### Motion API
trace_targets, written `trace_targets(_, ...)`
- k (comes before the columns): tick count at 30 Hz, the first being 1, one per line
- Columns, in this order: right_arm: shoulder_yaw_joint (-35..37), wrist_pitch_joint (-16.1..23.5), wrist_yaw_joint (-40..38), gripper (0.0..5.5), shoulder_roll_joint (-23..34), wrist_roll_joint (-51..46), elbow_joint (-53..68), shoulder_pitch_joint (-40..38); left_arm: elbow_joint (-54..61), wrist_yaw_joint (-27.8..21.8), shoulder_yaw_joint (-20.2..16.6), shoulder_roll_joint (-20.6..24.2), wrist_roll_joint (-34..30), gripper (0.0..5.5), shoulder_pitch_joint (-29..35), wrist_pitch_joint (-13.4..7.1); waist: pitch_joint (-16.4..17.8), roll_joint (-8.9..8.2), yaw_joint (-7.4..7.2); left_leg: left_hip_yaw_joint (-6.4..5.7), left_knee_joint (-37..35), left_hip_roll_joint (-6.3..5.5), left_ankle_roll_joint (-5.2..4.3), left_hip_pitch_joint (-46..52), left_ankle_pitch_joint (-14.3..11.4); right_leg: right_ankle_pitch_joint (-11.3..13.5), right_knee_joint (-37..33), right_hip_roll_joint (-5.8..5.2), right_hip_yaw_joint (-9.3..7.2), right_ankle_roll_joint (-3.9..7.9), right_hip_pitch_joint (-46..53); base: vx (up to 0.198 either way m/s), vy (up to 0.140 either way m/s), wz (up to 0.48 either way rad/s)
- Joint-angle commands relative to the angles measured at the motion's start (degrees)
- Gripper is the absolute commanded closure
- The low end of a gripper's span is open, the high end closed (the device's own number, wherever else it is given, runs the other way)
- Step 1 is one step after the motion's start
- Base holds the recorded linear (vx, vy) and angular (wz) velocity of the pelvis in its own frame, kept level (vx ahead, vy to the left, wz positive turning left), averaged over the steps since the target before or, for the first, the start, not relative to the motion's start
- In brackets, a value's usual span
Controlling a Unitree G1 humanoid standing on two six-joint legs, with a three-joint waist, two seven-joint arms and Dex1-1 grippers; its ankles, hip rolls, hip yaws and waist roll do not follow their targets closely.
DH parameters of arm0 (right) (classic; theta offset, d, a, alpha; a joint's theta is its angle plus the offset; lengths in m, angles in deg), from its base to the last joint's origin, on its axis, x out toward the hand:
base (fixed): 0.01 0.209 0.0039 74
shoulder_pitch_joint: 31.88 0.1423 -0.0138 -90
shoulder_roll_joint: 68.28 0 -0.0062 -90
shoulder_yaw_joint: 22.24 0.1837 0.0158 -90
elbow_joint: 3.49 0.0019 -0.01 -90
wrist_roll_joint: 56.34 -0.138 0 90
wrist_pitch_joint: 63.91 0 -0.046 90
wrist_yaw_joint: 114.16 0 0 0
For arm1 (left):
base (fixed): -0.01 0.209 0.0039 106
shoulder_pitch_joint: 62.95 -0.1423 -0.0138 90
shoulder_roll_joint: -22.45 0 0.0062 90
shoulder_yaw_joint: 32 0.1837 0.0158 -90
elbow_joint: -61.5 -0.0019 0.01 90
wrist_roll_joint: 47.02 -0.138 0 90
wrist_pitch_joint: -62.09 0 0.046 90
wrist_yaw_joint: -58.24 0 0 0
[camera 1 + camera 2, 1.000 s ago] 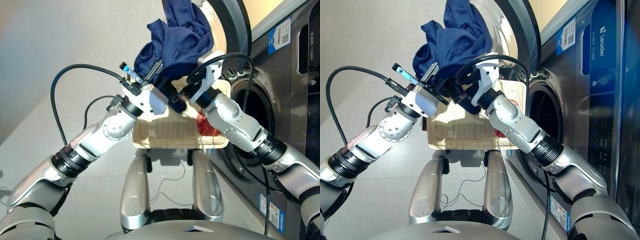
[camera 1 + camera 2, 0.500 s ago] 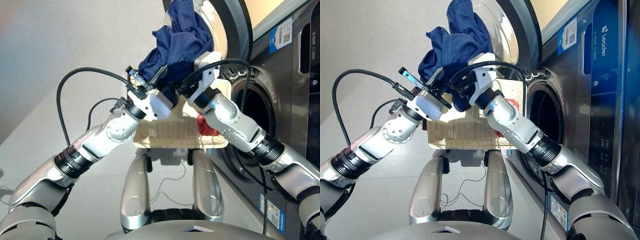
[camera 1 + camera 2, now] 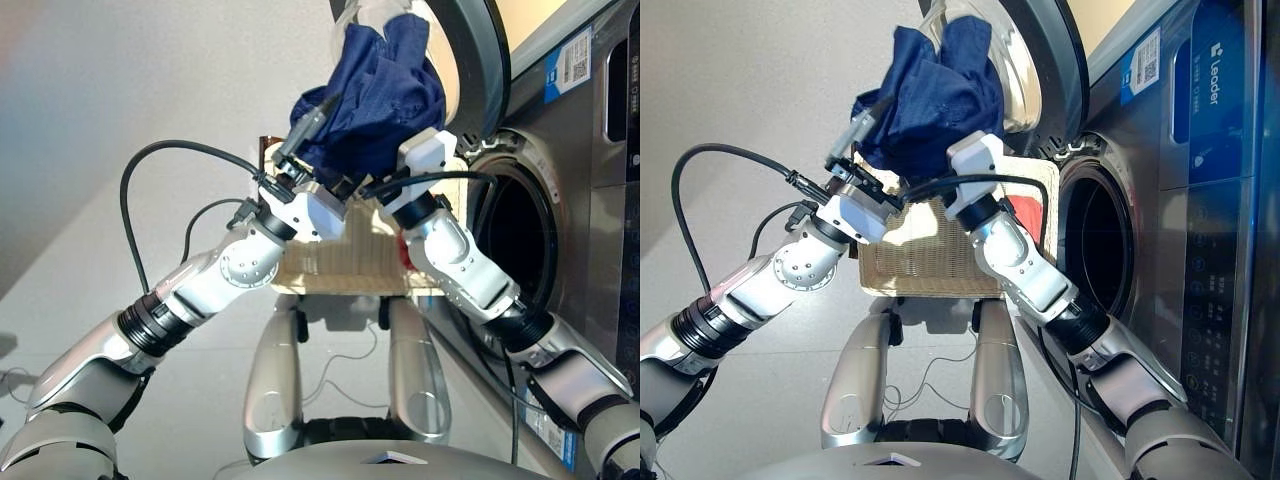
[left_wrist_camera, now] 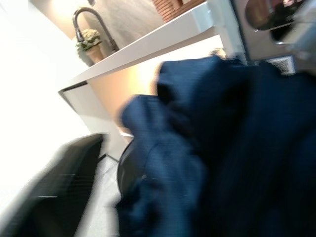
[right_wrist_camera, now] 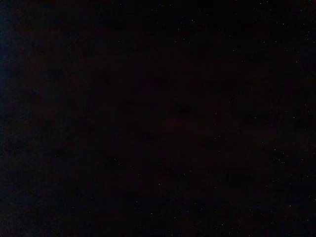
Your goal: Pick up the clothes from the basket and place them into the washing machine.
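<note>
Both arms were raised together above the basket (image 3: 345, 268), carrying a bunched navy blue garment (image 3: 375, 95) up in front of the open round door (image 3: 478, 60) of the washing machine (image 3: 590, 200). The left pincer (image 3: 318, 112) reached into the lower left edge of the cloth, and one of its black fingers (image 3: 312, 122) showed against the fabric; whether it was clamped on the garment could not be told. The right pincer (image 3: 958, 140) was buried in the underside of the bundle, and its own camera showed only darkness, so its grip could not be told either. The drum opening (image 3: 520, 240) gaped dark, just right of the raised garment and lower. In the cream woven basket below the arms, a coral red garment (image 3: 1025, 215) lay at the end nearest the machine, partly hidden by the right forearm.
</note>
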Motion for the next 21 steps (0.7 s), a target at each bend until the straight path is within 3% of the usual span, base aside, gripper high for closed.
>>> trace_targets(1,5.83,5.89,-3.07,5.5,-2.75,5.0,2.63,1.12,6.35,0.21,1.23,-2.2,-1.78,0.0,-1.37,-5.38,-1.99,0.13,-0.69,1.32,5.91,-0.96,-1.13,-0.97,-4.25,8.78,-10.55,-0.81,0.25,4.28,3.6,0.0,0.0,0.0)
trace_targets(14,10.46,6.81,-17.39,5.5,-7.23,18.44,-24.25,-7.72,4.93,3.62,2.72,-3.07,-0.78,0.0,0.46,-7.9,-1.78,1.11,-0.61,0.84,6.04,-1.31,-0.88,-1.29,-4.38,8.57,-10.43,-1.31,-0.12,4.54,3.69,0.0,0.0,0.0)
trace_targets(21,13.84,7.08,-20.18,5.5,-11.19,14.82,-38.49,-11.08,3.94,7.1,1.0,-4.97,-0.96,0.0,0.18,-7.49,-1.45,1.55,-0.56,0.37,6.43,-1.54,-0.8,-1.78,-4.64,8.29,-10.17,-1.65,-0.33,4.64,3.42,0.0,0.0,0.0)
